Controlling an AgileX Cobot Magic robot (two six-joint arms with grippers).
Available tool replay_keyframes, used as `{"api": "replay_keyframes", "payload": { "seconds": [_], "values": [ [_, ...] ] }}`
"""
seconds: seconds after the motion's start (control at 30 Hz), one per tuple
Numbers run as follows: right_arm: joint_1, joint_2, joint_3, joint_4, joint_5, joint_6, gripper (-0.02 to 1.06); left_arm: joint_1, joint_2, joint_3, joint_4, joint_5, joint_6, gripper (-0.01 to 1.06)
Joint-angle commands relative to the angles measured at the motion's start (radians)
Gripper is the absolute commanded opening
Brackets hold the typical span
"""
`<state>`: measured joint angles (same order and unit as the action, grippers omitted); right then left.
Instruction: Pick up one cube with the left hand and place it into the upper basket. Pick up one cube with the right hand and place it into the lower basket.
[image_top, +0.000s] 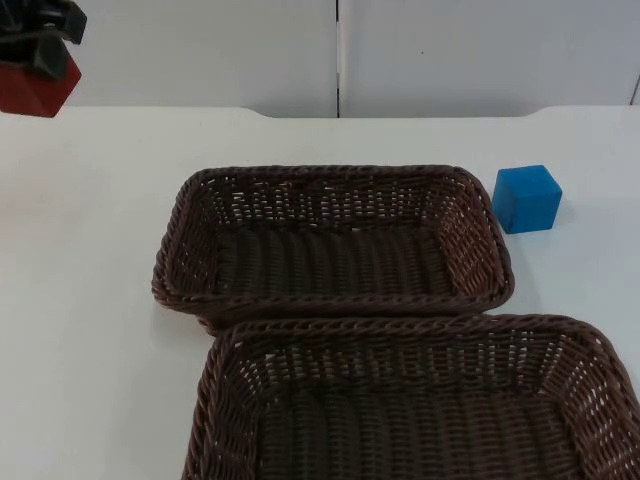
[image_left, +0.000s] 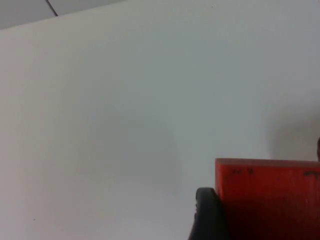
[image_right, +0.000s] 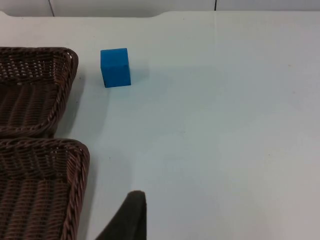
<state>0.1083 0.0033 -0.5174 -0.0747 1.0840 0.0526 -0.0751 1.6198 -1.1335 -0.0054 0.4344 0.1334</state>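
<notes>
Lower basket sits nearest, the upper basket touching behind it; my left claw, clenched on the red cube far to its left, should travel over that rim before releasing, while the blue cube waits just right of it.

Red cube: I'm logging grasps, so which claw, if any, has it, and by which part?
The left claw holds the red cube by its upper part, lifted at the table's far left. The right claw holds nothing.
</notes>
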Motion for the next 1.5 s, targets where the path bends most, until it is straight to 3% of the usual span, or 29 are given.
{"api": "replay_keyframes", "payload": {
  "seconds": [0.0,0.37,1.17,1.47],
  "values": [
    [-0.007,-0.003,0.001,-0.002,-0.006,-0.001,1.05,-0.005,-0.008,0.000,-0.010,-0.003,-0.008,0.00],
    [-0.007,-0.003,0.001,-0.002,-0.006,-0.003,1.05,-0.029,-0.008,0.000,-0.024,0.001,-0.008,0.00],
    [-0.007,-0.003,0.001,-0.002,-0.006,-0.003,1.05,-0.389,-0.008,0.000,-0.010,-0.004,-0.008,0.00],
    [-0.007,-0.003,0.001,-0.002,-0.006,-0.003,1.05,-0.426,-0.008,0.000,-0.005,-0.003,-0.008,0.00]
  ]
}}
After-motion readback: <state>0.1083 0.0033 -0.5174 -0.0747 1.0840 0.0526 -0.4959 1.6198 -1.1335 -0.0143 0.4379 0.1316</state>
